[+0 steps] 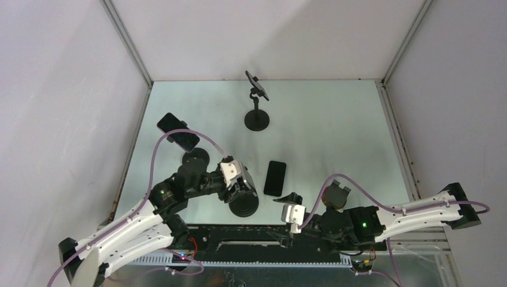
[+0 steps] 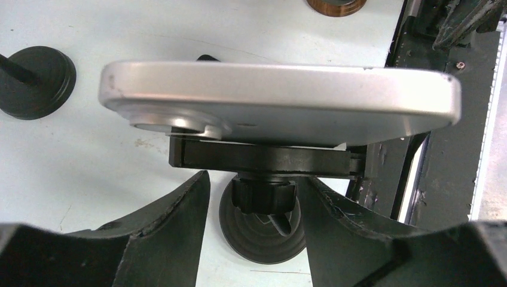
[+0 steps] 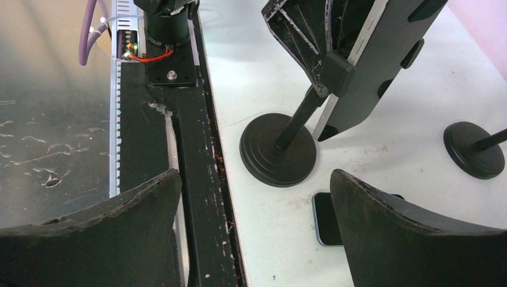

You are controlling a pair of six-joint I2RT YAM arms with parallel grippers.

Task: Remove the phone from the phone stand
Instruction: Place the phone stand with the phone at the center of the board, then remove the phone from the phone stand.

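Observation:
A silver phone (image 2: 281, 98) sits clamped in a black phone stand (image 2: 263, 230) near the table's front; the right wrist view shows the phone (image 3: 365, 54) tilted on the stand (image 3: 278, 149). My left gripper (image 2: 254, 176) is open, its fingers either side of the stand's neck just under the clamp, close below the phone; from above it (image 1: 239, 190) covers that stand. My right gripper (image 3: 257, 191) is open and empty, well above the table's front edge to the right of the stand (image 1: 284, 212).
A dark phone (image 1: 275, 177) lies flat on the table right of the stand, also in the right wrist view (image 3: 327, 218). Two other stands hold phones: one at the back (image 1: 257, 116), one at the left (image 1: 194, 158). The black base rail (image 3: 191, 149) runs along the front.

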